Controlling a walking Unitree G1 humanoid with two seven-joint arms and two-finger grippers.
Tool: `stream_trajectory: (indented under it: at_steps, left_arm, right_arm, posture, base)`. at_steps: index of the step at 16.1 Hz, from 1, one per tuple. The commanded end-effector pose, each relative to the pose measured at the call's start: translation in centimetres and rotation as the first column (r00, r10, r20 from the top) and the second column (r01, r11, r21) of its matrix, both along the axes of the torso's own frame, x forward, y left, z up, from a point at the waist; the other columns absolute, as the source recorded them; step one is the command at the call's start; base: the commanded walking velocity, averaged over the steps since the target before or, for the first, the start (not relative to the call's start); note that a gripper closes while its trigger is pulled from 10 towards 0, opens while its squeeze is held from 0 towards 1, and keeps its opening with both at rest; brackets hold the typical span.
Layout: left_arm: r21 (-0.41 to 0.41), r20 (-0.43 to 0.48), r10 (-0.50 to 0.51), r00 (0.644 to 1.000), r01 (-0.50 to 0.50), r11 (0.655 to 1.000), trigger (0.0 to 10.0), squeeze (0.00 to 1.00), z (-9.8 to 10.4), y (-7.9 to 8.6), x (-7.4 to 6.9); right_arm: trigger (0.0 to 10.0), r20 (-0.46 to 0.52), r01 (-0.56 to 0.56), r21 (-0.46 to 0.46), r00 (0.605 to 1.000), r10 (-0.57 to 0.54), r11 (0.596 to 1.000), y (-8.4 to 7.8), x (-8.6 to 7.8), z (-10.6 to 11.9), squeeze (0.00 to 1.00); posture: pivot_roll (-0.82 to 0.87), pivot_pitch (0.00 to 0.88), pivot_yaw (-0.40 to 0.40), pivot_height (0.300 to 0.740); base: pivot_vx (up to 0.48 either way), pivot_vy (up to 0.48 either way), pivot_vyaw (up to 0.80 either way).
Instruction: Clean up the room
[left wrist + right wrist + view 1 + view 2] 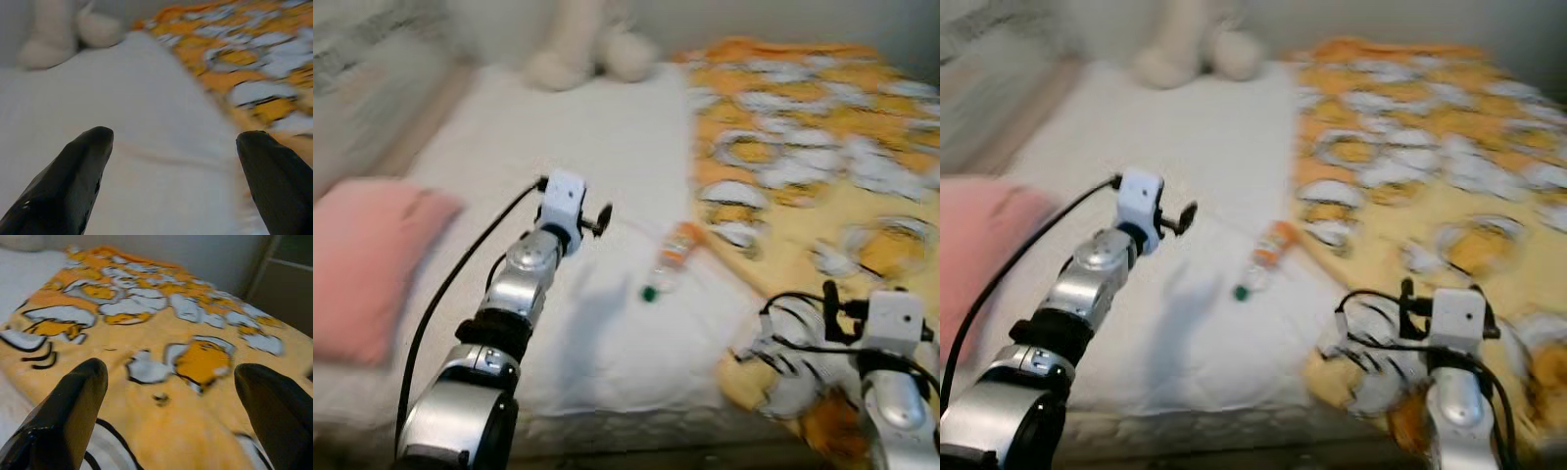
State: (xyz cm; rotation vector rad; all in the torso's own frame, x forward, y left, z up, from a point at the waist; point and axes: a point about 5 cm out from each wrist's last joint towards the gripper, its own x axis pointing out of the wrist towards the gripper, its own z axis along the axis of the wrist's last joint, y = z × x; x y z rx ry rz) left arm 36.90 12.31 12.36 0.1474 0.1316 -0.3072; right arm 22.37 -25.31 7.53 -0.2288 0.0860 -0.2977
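A clear plastic bottle [670, 258] with an orange label and a green cap lies on the white bed sheet [597, 157], by the edge of a yellow patterned blanket [822, 147]. My left gripper [173, 142] hovers above the sheet left of the bottle, open, with nothing between its fingers. My right gripper [171, 377] is open over the blanket near the bed's front right corner, also holding nothing.
A pink pillow [367, 259] lies at the bed's left side. A cream plush toy [587, 44] sits at the far end by the wall. The bed's front edge [607, 426] runs below both arms.
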Motion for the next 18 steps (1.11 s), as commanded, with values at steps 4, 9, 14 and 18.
stream_trajectory:
  at_steps: [4, 9, 14, 18]
  left_arm:
    - [-0.061, 0.022, 0.004, 1.000, -0.003, 0.998, 10.0, 0.00, 0.0, -0.1, 0.1]
    - [0.001, -0.062, 0.069, 0.996, -0.069, 0.998, 10.0, 0.00, 0.1, -0.2, 1.7]
    - [-0.037, -0.132, 0.088, 0.987, -0.093, 0.995, 10.0, 0.00, 0.7, -0.9, 2.4]
    - [-0.021, -0.160, -0.034, 0.986, 0.031, 0.999, 10.0, 0.00, 0.5, -4.0, 2.0]
  right_arm:
    - [10.0, 0.048, -0.097, 0.014, 0.994, 0.096, 0.995, 3.4, 0.5, 1.0, 0.00]
    - [10.0, 0.029, -0.152, 0.035, 0.988, 0.151, 0.988, 4.2, 0.1, 0.8, 0.00]
    - [10.0, 0.007, -0.198, 0.029, 0.980, 0.198, 0.980, 5.2, -1.2, 0.8, 0.00]
    - [10.0, 0.010, -0.186, 0.031, 0.982, 0.186, 0.982, 4.9, -2.2, 1.3, 0.00]
  posture:
    - [-0.27, 0.000, 0.083, 0.723]
    - [-0.29, 0.014, 0.083, 0.723]
    - [-0.34, 0.071, 0.082, 0.723]
    - [-0.37, 0.102, 0.084, 0.723]
  base:
    - [0.000, 0.000, -0.37]
    - [0.000, 0.000, -0.59]
    - [0.000, 0.000, 0.00]
    - [0.000, 0.000, 0.00]
